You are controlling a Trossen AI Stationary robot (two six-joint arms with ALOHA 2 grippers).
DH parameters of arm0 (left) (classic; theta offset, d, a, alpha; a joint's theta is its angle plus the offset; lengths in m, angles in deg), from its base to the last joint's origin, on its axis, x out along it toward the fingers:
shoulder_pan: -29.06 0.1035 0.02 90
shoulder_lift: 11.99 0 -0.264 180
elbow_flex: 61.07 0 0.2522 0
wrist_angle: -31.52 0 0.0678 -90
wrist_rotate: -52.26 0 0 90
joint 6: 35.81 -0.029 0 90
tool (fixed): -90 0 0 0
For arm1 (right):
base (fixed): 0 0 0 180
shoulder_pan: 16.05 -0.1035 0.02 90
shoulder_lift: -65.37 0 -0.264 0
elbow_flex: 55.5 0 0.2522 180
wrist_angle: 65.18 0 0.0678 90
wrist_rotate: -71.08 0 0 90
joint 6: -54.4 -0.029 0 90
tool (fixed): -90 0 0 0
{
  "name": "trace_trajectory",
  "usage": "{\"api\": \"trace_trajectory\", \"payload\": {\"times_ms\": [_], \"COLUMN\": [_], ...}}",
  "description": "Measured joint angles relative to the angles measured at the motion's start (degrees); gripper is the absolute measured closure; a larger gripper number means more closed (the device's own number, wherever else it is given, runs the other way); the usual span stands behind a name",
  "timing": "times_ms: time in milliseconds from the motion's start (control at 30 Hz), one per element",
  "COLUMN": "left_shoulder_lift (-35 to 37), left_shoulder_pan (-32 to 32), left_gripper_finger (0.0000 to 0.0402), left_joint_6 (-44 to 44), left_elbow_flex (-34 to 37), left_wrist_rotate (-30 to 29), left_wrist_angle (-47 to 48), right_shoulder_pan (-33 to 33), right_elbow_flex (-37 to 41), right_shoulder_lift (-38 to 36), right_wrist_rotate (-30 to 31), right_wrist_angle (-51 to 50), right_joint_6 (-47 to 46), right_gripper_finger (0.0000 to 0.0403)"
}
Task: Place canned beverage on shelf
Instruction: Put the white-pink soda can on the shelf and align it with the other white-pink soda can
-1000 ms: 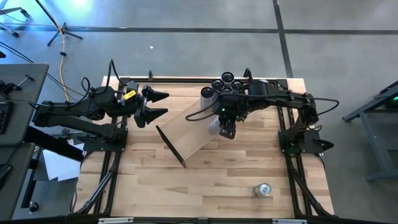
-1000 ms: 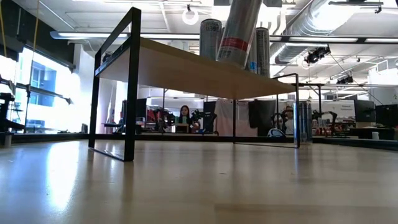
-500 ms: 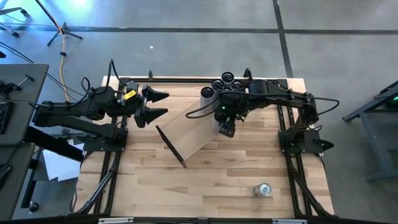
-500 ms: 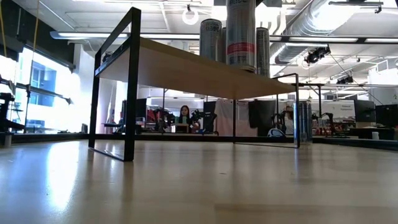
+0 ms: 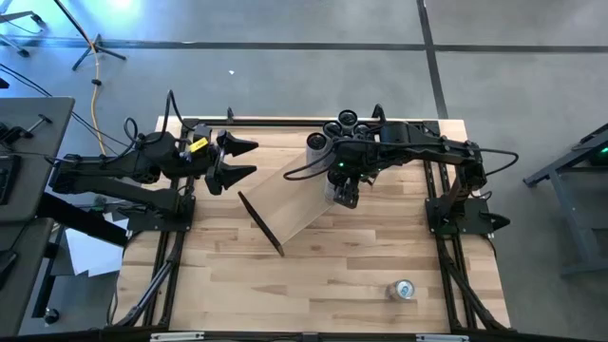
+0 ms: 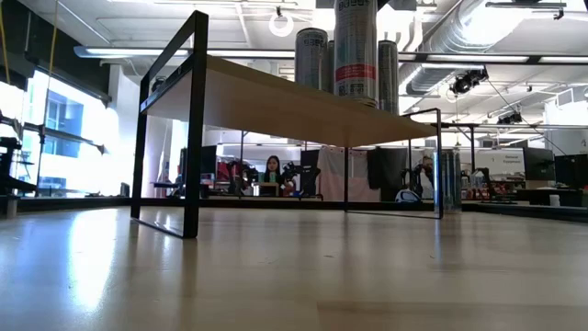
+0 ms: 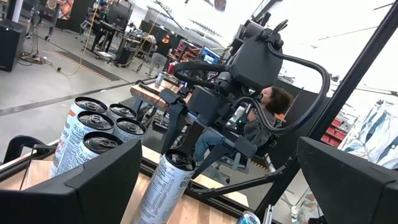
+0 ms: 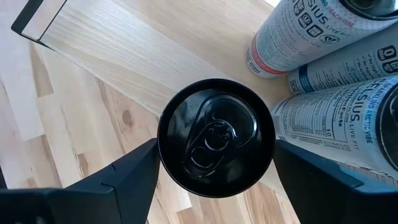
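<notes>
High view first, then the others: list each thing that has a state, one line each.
Shelf: standing on the tabletop, angled.
Placed can: upright on the shelf, unopened.
Other cans: upright, clustered beside it.
Lone can: upright on the tabletop, off the shelf.
Right end effector: open, straddling the placed can.
Left end effector: open, empty, clear of the shelf.

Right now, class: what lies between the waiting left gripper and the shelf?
Only bare tabletop between the left gripper and the shelf, seen in the high view.
</notes>
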Motion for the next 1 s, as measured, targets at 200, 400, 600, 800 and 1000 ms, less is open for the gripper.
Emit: {"api": "trace_trajectory", "payload": {"times_ms": [200,400,600,800,1000], "left_shoulder_lift": [0.0,0.0,0.0,0.0,0.0], "left_shoulder_pan": [0.0,0.0,0.0,0.0,0.0], "left_gripper_finger": [0.0003,0.0003,0.0003,0.0003,0.0003], "left_joint_6": [0.0,0.0,0.0,0.0,0.0], "left_elbow_flex": [0.0,0.0,0.0,0.0,0.0], "left_wrist_rotate": [0.0,0.0,0.0,0.0,0.0], "left_wrist_angle": [0.0,0.0,0.0,0.0,0.0], "right_shoulder_pan": [0.0,0.0,0.0,0.0,0.0], "right_elbow_flex": [0.0,0.0,0.0,0.0,0.0], "right_shoulder_lift": [0.0,0.0,0.0,0.0,0.0], "right_wrist_rotate": [0.0,0.0,0.0,0.0,-0.2], "right_wrist_angle": [0.5,1.4,1.5,1.3,1.2], "right_joint_6": [0.0,0.0,-0.4,0.0,-1.4], "right_gripper_finger": [0.0107,0.0107,0.0107,0.0107,0.0107]}}
